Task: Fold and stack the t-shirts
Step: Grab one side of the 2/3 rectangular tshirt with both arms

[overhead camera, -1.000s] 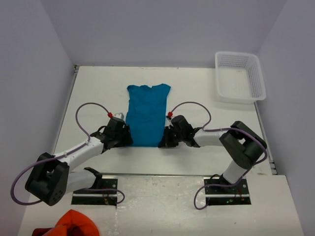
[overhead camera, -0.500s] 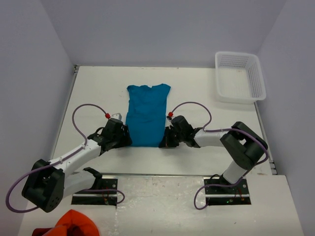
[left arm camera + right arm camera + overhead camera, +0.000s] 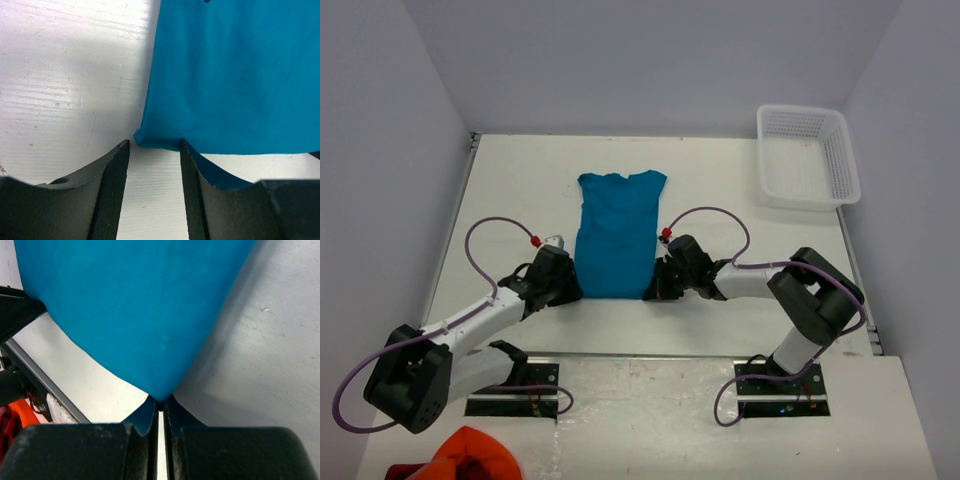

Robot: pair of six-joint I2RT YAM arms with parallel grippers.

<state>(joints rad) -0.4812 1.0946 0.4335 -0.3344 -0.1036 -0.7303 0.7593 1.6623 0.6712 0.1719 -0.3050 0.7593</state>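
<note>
T-shirt (image 3: 617, 232) pinched by right gripper (image 3: 161, 409); left gripper (image 3: 154, 146) open, maybe touching.

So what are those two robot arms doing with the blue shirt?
They look ready to fold it. The teal t-shirt lies flat on the table, between the two arms. The right hand is pinched shut on the shirt's near right corner. The left hand is open at the near left corner, with the cloth right at its fingertips but not gripped yet. A white basket sits off at the far right.
</note>
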